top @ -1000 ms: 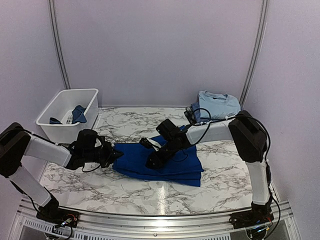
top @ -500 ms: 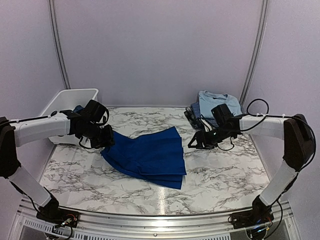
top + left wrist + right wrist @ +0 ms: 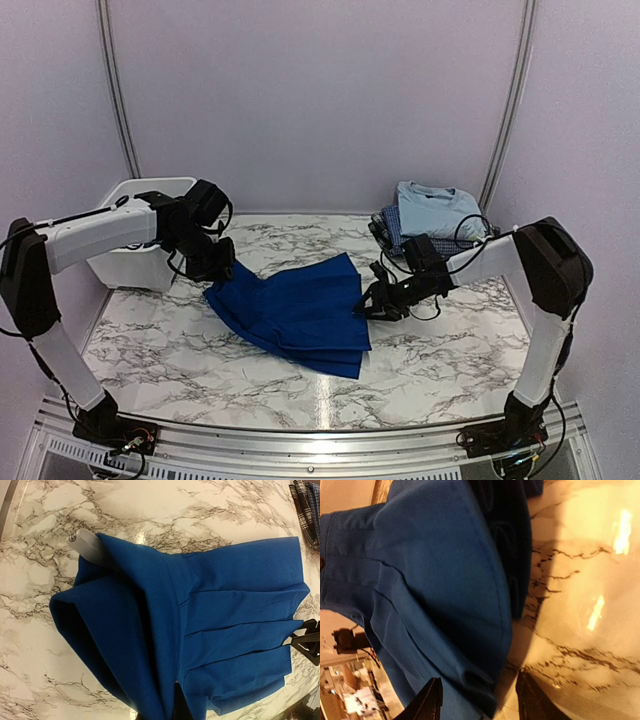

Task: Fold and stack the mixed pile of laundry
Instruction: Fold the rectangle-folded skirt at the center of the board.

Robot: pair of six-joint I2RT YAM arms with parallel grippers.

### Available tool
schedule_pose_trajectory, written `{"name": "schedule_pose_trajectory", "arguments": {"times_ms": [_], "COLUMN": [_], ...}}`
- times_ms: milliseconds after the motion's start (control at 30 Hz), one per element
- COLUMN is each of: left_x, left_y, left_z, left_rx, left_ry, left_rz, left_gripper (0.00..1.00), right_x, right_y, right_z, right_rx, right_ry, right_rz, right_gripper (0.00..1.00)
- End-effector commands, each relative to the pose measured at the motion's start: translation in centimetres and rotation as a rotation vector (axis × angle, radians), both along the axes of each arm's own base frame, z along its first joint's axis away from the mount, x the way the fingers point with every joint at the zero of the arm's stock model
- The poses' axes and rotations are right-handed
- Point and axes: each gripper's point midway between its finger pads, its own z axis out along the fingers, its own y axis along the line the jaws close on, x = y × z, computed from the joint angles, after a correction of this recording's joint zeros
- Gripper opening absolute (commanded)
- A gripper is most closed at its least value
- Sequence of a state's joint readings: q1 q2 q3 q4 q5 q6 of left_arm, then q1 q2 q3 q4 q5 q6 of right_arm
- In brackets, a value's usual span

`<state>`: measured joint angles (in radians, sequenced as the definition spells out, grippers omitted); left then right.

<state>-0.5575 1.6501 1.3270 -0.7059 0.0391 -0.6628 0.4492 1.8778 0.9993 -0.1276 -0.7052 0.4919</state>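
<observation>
Left arm [image 3: 95, 232], right arm [image 3: 545, 270]: white link shells, black joint housings, black wrists. Thin black cables [image 3: 468, 222] loop alongside forearms. Bases [image 3: 110, 425]: black, red wiring. Right gripper [image 3: 372, 303]: black fingers [image 3: 431, 700].

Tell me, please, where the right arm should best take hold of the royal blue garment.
Take the royal blue garment by its right-hand edge, coming in low from the right. The left gripper holds the opposite end raised, and that layered edge lies on the marble table at the right gripper's open fingers.

Overhead view, wrist close-ups, shared blue garment [image 3: 300, 310]
</observation>
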Motion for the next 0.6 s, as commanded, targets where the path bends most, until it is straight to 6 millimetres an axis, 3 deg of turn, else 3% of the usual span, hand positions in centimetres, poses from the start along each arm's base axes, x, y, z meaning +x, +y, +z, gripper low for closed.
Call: {"name": "schedule_pose_trajectory", "arguments": {"times_ms": [0, 100, 200, 333, 567], "left_x": [-0.1, 0.3, 0.3, 0.0, -1.1], "left_y": [-1.0, -3.4, -6.0, -9.4, -15.3], "left_z": [0.4, 1.3, 1.3, 0.6, -0.5], "left_rx": [0.039, 0.023, 0.034, 0.036, 0.002], "left_ry": [0.047, 0.022, 0.018, 0.024, 0.042], "left_rz": [-0.029, -0.079, -0.126, -0.175, -0.245], "left_gripper": [0.0, 0.0, 0.0, 0.0, 0.0], "right_x": [0.3, -0.2, -0.9, -1.4, -1.5], "right_y": [3.1, 4.4, 6.1, 7.2, 7.5], "right_z": [-0.4, -0.7, -0.2, -0.1, -0.4], "right_rx": [0.039, 0.041, 0.049, 0.058, 0.055], "right_ry": [0.011, 0.024, 0.014, 0.015, 0.018], "right_rz": [0.036, 0.06, 0.092, 0.099, 0.099], "right_gripper": [0.41, 0.19, 0.09, 0.05, 0.03]}}
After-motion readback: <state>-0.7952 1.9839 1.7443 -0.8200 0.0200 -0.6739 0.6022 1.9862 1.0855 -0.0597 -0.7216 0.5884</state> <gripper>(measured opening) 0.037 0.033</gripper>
